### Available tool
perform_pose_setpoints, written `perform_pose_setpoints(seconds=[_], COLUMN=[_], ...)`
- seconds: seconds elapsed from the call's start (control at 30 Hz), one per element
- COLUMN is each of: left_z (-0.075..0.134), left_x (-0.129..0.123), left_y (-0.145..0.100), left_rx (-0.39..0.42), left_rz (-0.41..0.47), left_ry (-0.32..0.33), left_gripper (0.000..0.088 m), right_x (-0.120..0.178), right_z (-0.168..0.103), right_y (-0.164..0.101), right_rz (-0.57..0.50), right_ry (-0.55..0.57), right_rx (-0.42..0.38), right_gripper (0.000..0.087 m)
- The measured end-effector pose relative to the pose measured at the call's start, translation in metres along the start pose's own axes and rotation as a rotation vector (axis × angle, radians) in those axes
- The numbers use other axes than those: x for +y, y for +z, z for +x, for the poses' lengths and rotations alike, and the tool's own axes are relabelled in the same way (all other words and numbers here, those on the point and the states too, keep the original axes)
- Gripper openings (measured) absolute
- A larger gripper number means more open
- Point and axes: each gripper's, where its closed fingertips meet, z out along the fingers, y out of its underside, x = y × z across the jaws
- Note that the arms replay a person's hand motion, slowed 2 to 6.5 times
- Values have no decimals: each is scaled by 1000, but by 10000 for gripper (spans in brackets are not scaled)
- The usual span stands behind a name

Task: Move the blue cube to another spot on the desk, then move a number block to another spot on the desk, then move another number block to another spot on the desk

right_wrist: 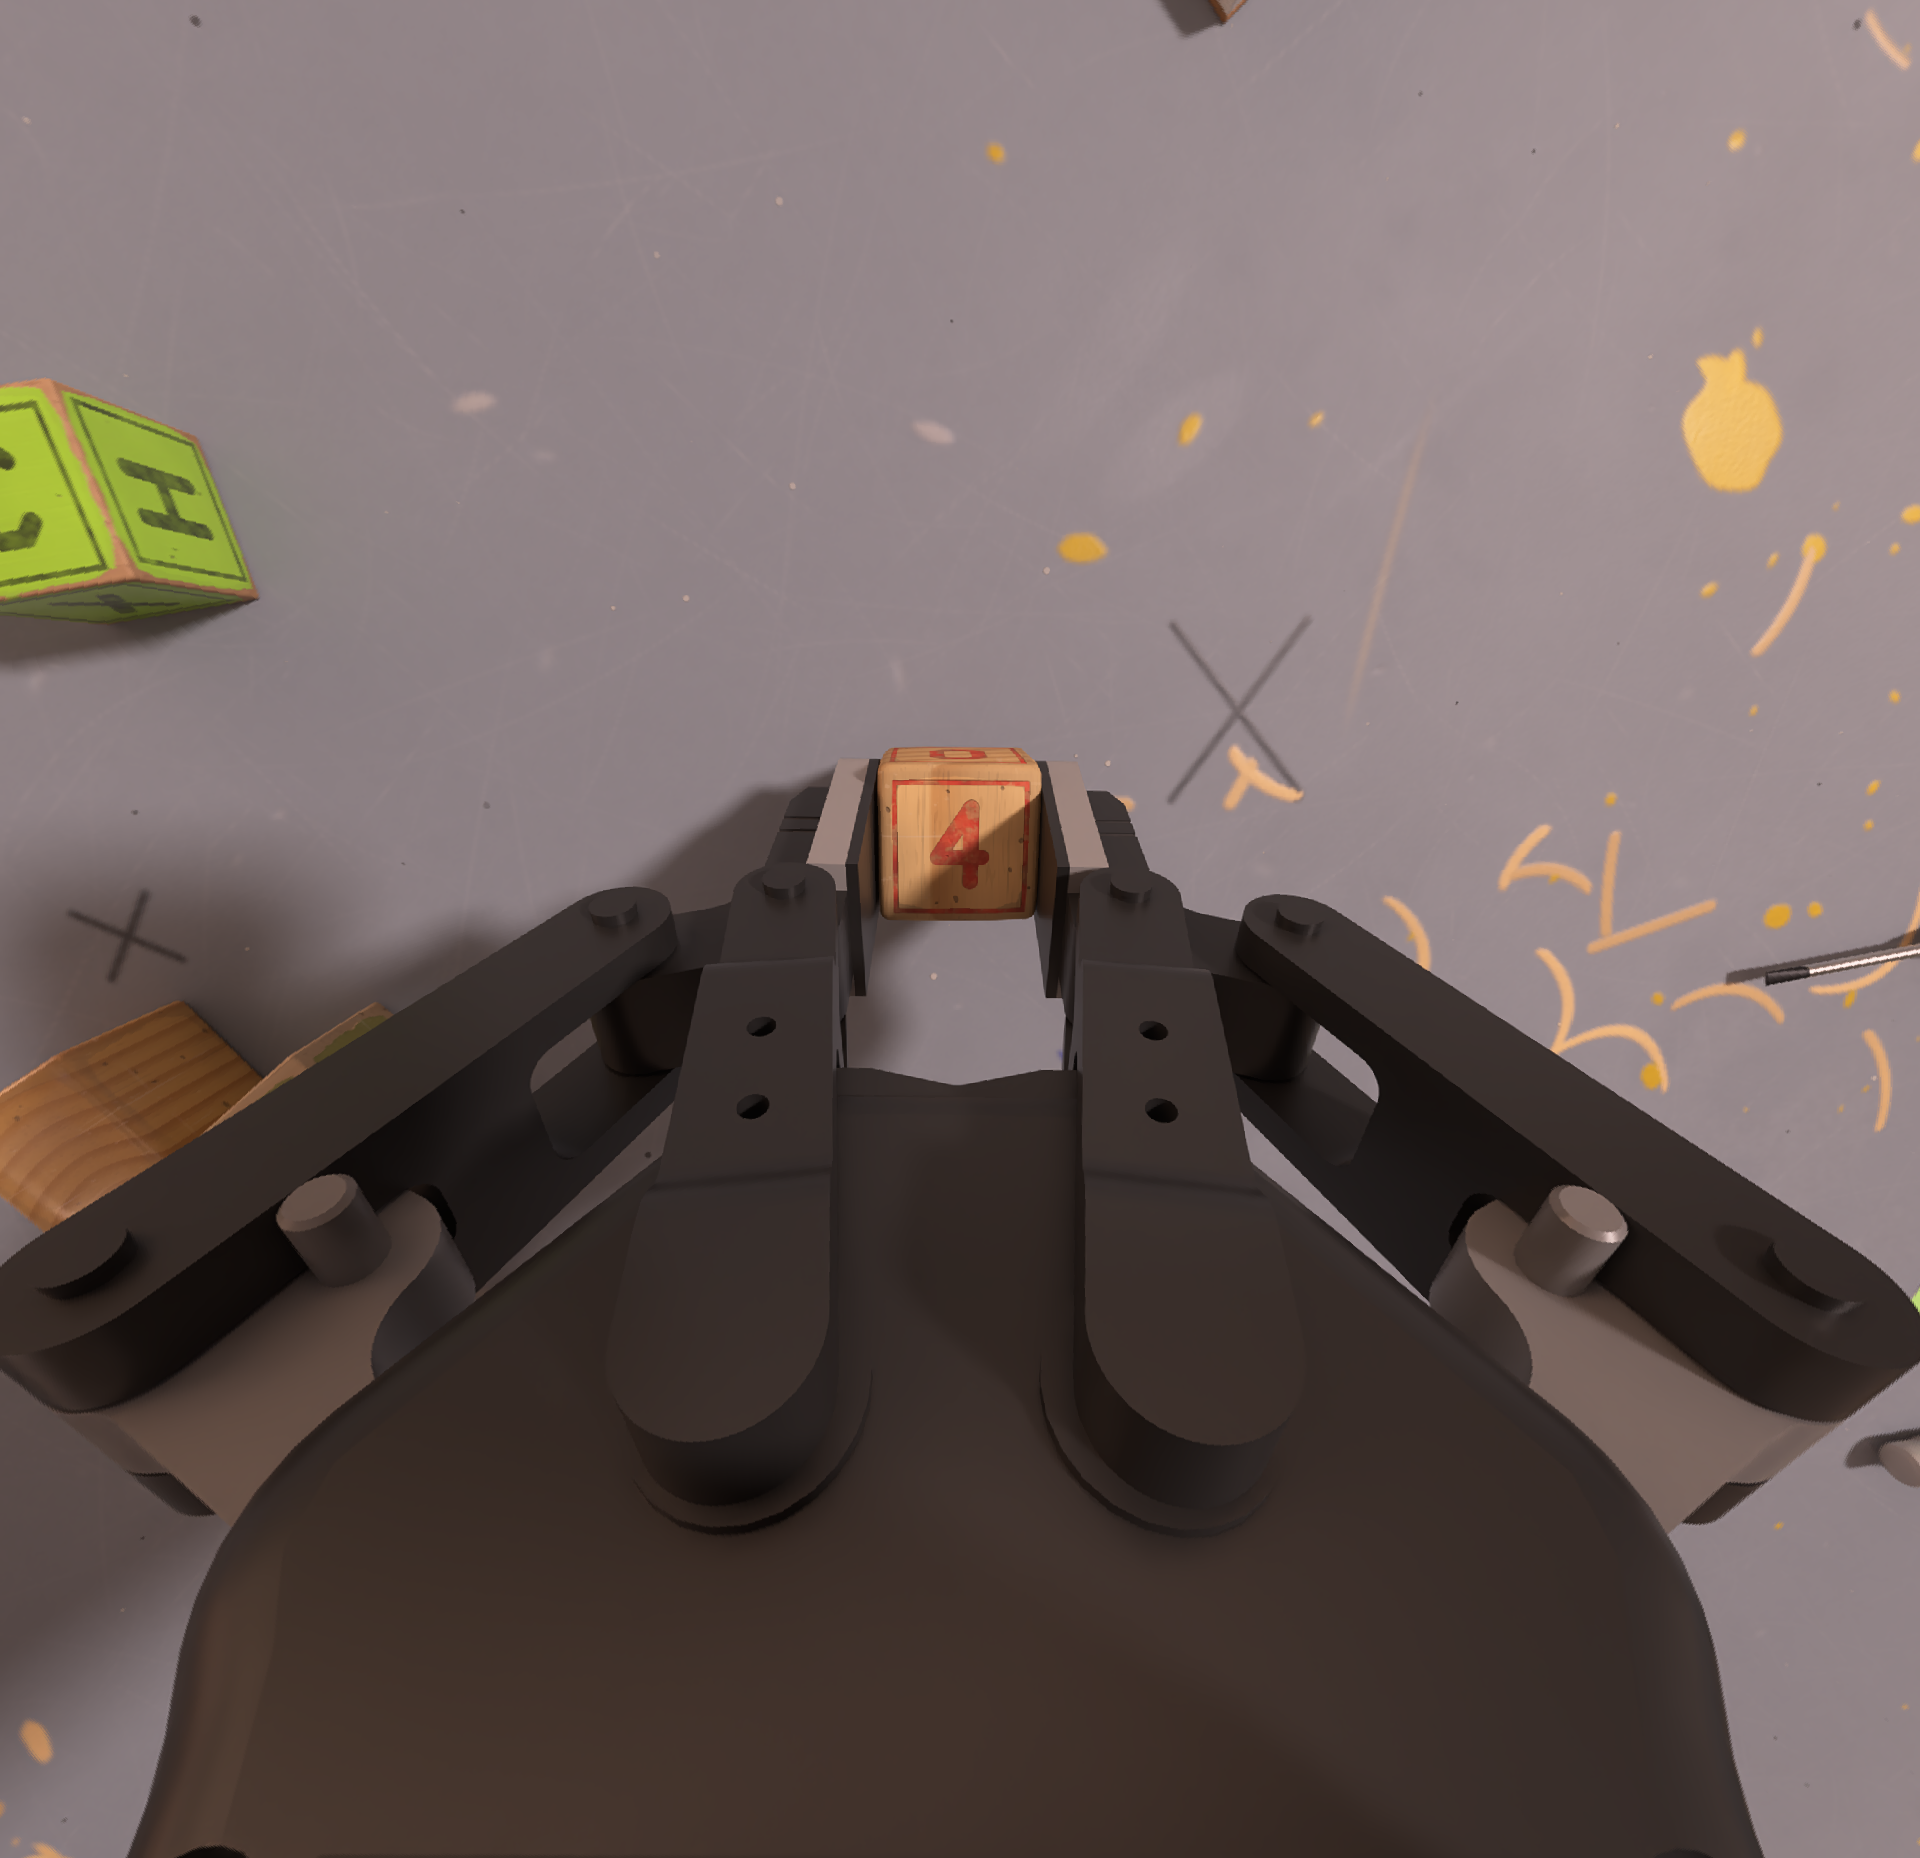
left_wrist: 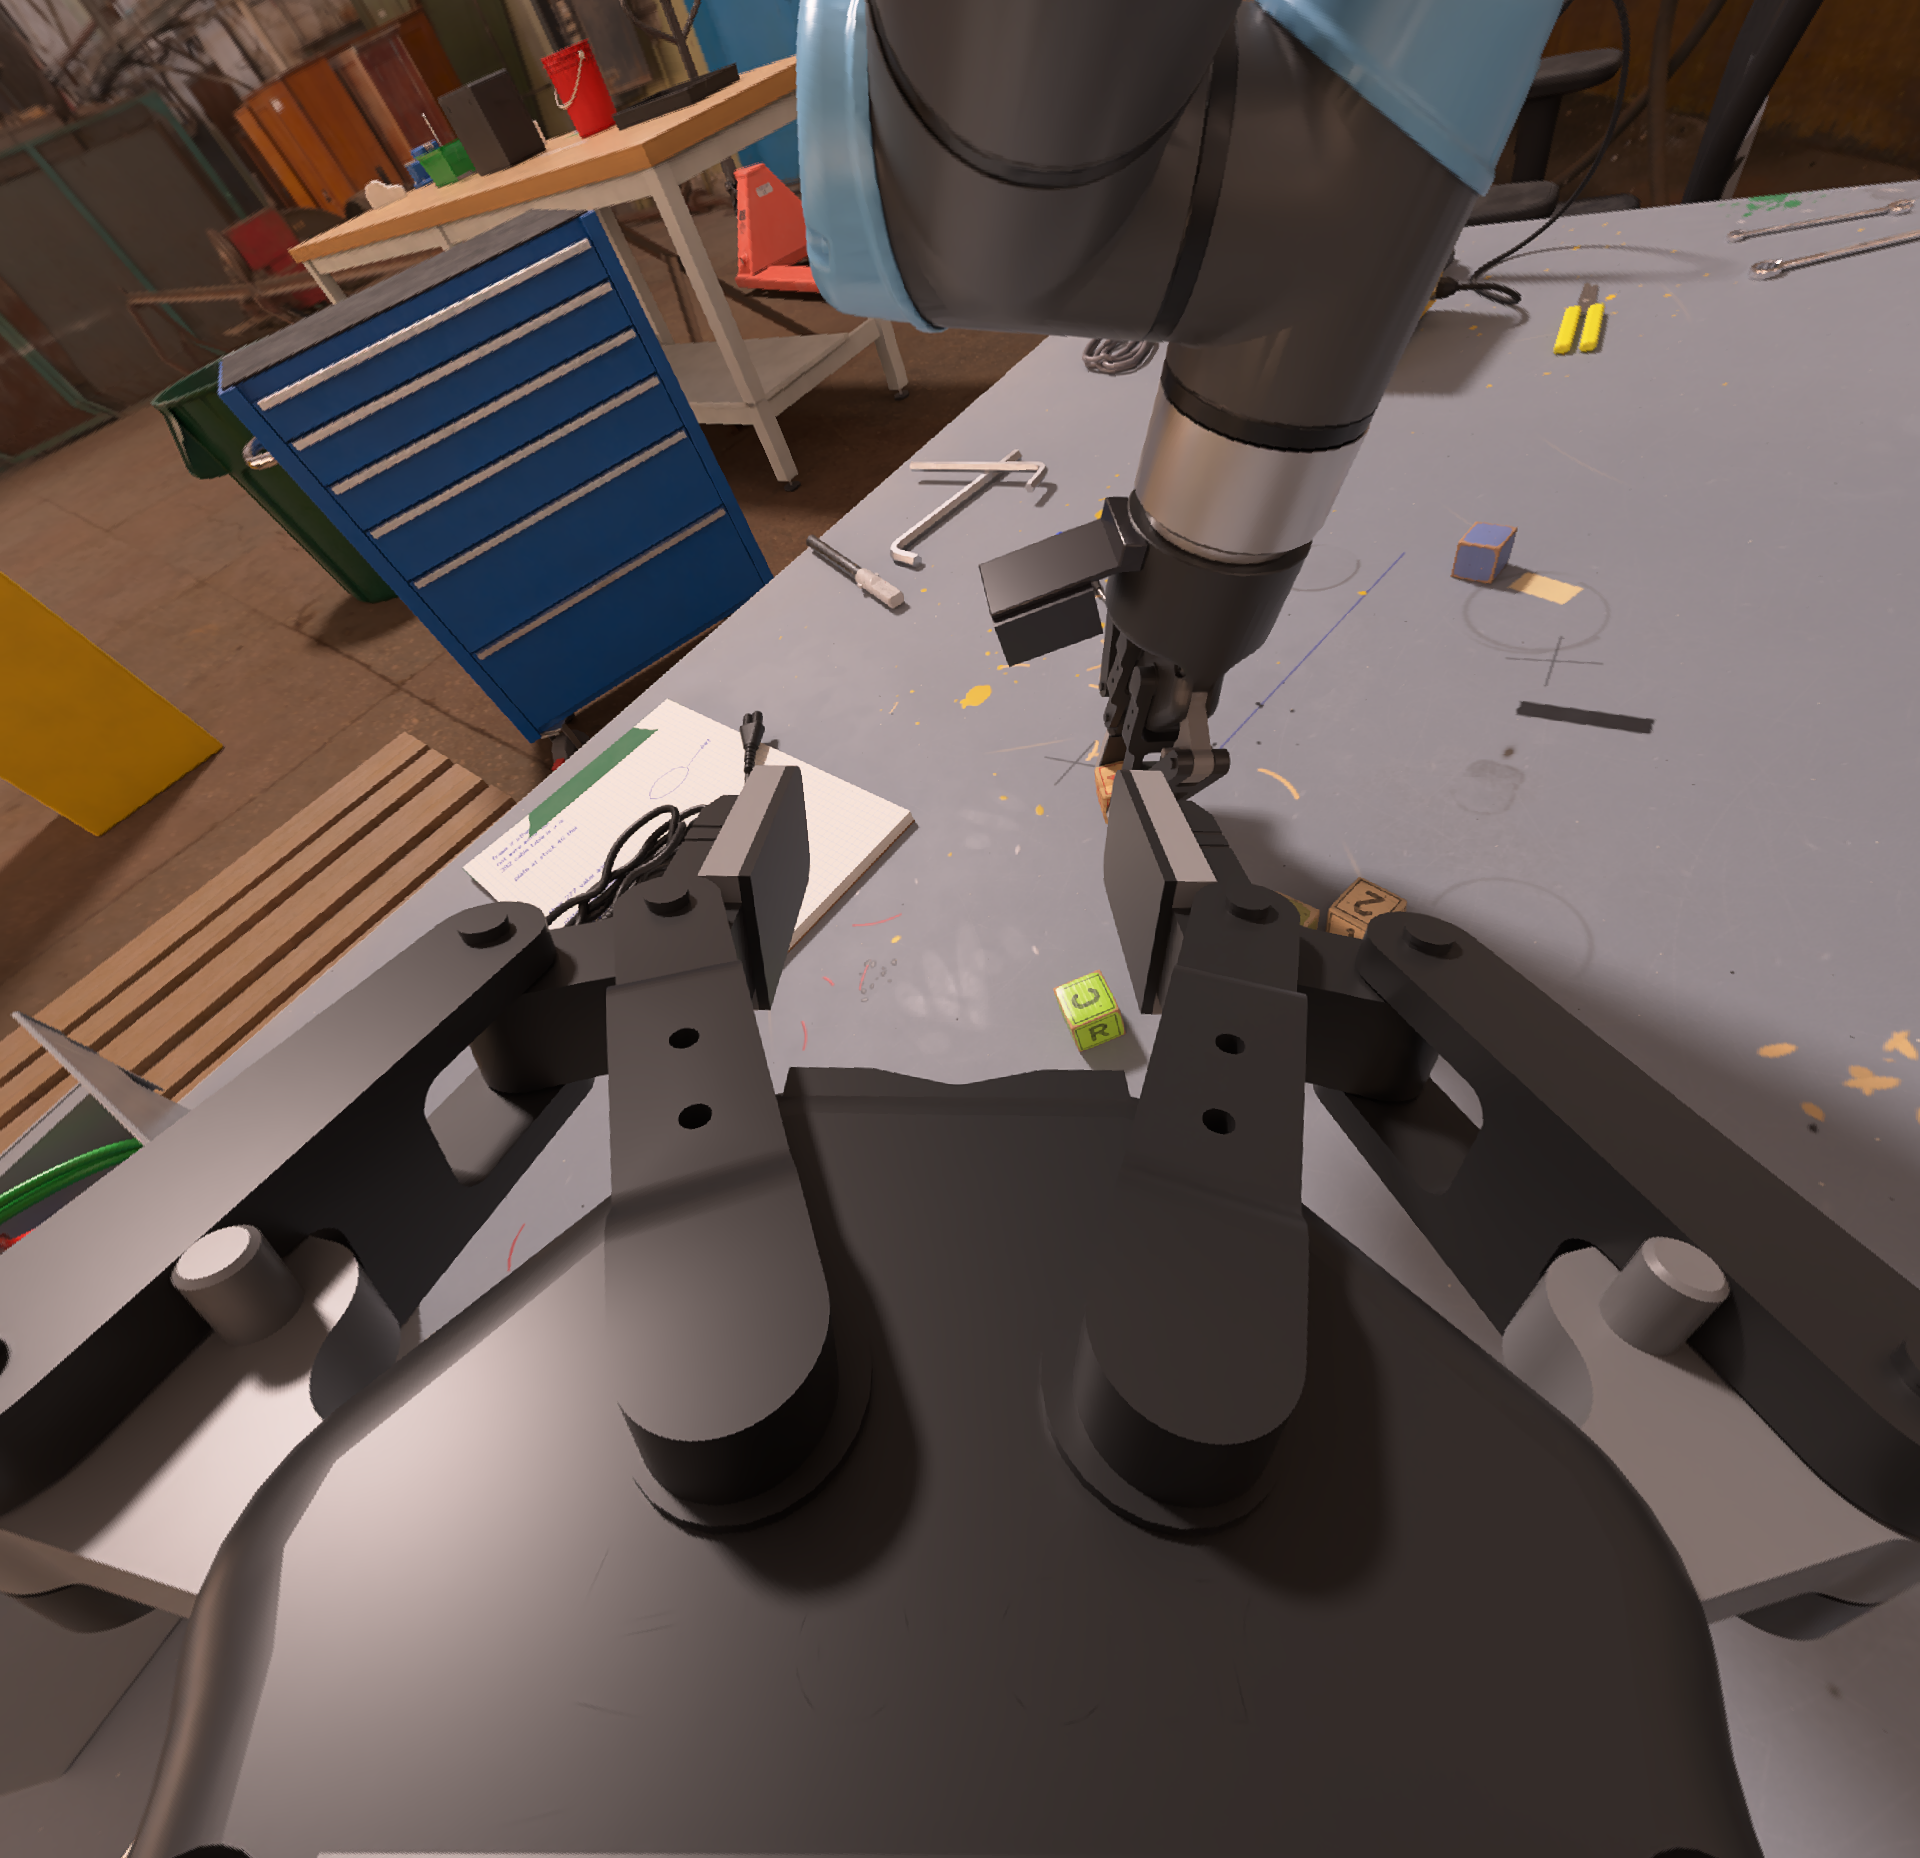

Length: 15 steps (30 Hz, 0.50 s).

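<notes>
The big grey worktop (left_wrist: 1662, 437) is carrying everything, and yellow paint spots are sitting on it. A white notepad (left_wrist: 831, 821) is lying on the worktop near its edge, with a black cable (left_wrist: 634, 852) resting on top. The left pincer (left_wrist: 956, 873) is hanging above the worktop with its two fingers spread wide and nothing between them. The right pincer (right_wrist: 958, 832) is pointing down and squeezing a wooden number block (right_wrist: 958, 837) with red marks between its fingers. The blue cube (left_wrist: 1484, 553) is sitting far back on the worktop, well apart from both pincers. A green block (right_wrist: 114, 504) is sitting off to the side. Another wooden block (left_wrist: 1363, 906) is peeking out beside the left pincer's finger.
</notes>
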Motion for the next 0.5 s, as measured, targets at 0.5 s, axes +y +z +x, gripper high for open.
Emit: perform_pose_setpoints(seconds=[0.5], left_z=[-1], left_x=[1], left_y=[1], left_rx=[-4], left_rz=[-3], left_ry=[-4], left_gripper=[517], right_x=[-10], right_z=[-4], right_y=[-32], right_rz=[91], right_ry=[-19], right_rx=[29], right_gripper=[256])
